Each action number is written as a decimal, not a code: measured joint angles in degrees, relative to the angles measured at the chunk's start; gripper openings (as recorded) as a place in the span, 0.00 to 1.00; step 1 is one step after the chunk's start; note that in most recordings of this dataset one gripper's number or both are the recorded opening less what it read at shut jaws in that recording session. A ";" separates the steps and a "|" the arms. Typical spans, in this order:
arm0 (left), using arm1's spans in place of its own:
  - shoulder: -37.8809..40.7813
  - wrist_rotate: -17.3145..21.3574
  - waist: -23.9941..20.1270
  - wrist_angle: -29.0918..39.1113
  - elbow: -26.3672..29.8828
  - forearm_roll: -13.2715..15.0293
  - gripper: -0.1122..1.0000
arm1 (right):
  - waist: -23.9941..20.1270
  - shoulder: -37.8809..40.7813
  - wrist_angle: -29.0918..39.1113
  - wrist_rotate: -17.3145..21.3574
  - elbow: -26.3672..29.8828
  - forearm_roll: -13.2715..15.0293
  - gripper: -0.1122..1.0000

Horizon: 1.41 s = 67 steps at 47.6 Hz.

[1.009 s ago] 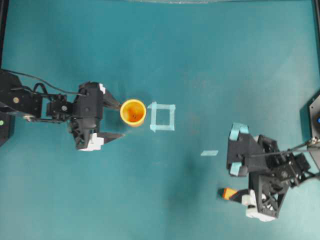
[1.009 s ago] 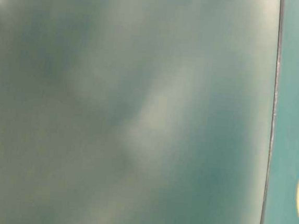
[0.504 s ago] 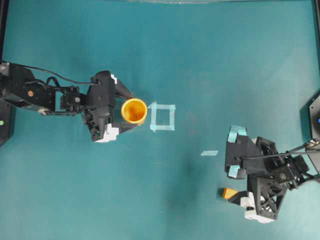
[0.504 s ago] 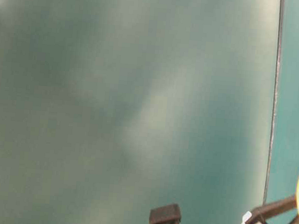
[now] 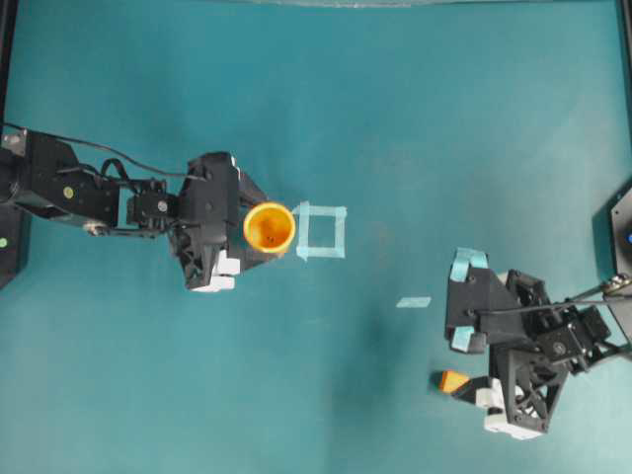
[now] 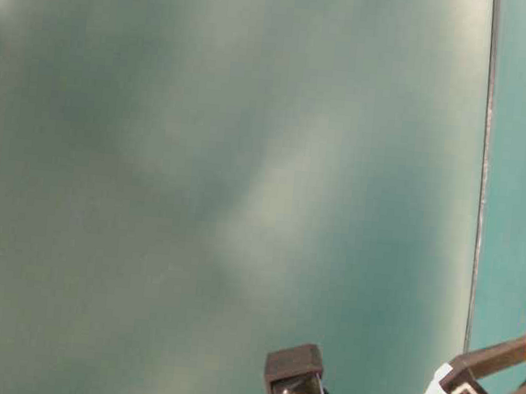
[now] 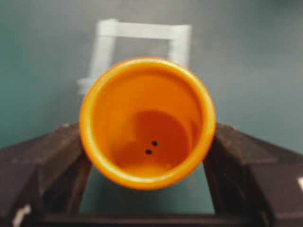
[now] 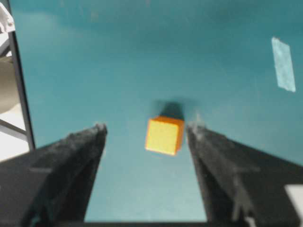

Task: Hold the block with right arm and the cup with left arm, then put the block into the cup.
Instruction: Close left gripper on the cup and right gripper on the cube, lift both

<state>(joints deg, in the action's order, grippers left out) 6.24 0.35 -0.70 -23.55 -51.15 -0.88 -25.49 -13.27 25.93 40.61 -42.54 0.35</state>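
- Left hand [image 7: 147,189]: fingers now against both sides of the cup [image 7: 147,120]; a second ago they stood spread, short of it.
- Cup upright on the tabletop [image 5: 415,128], beside the tape square [image 5: 322,230].
- Right hand [image 8: 144,137]: unchanged, wide, block [image 8: 164,135] on the table beyond its fingers, untouched.

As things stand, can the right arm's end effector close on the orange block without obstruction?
Probably yes. The right end effector stands open, the orange block sits beyond its fingertips with bare table either side, and nothing else is nearby.
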 measured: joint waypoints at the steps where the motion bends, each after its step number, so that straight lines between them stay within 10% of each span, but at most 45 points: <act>1: -0.18 0.09 0.35 0.35 0.26 0.00 0.72 | -0.18 0.18 0.09 0.00 -0.18 0.00 0.70; 20: -4.48 0.35 2.02 14.50 6.77 -0.09 0.68 | -1.93 8.79 1.58 2.11 -0.62 0.00 0.70; 67: -4.48 0.35 1.93 14.94 11.43 -0.18 0.68 | -2.90 16.26 -2.55 2.11 0.70 1.32 0.54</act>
<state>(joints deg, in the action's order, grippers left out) 1.76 0.70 1.23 -8.61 -39.73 -1.05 -28.39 2.99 23.38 42.71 -41.84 1.67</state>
